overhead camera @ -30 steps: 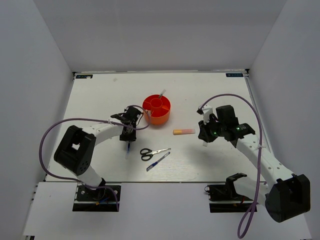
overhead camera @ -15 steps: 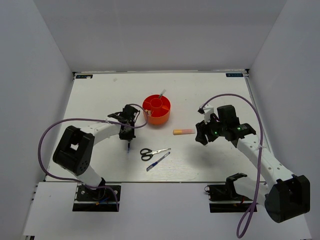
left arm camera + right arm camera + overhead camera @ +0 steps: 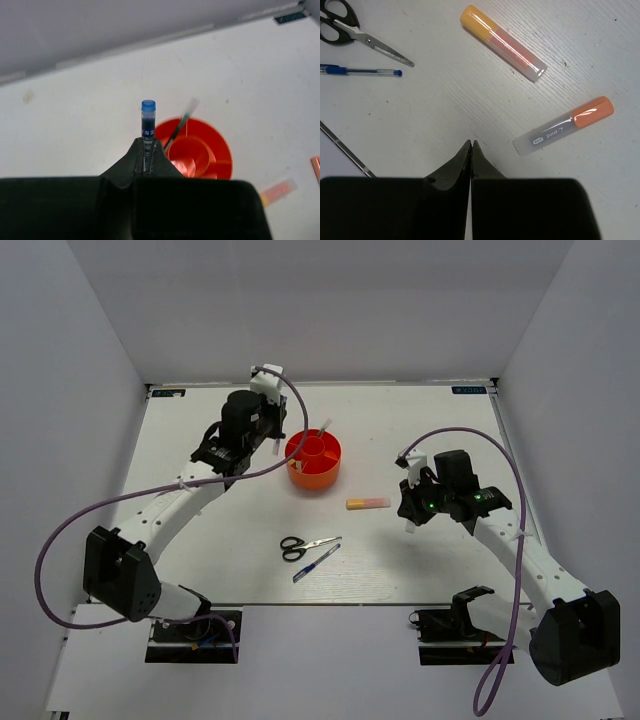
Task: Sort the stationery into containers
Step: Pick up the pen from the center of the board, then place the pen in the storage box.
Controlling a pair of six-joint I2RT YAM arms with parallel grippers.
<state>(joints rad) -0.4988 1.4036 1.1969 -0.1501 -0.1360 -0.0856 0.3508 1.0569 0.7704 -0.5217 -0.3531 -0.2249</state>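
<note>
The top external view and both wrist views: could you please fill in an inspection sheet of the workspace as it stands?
Surface: white table, no spills seen.
Job's things: orange organiser with a green pen leaning in it; orange-yellow marker, black-handled scissors, loose blue pen and white-orange tube lie on the table.
Clutter: nothing seen.
Grippers: left gripper shut on the held blue pen, above the table near the organiser; right gripper shut, empty, over the table near the tube.
Cables: left purple cable and right purple cable loop off the arms.
Surroundings: plain white walls.
</note>
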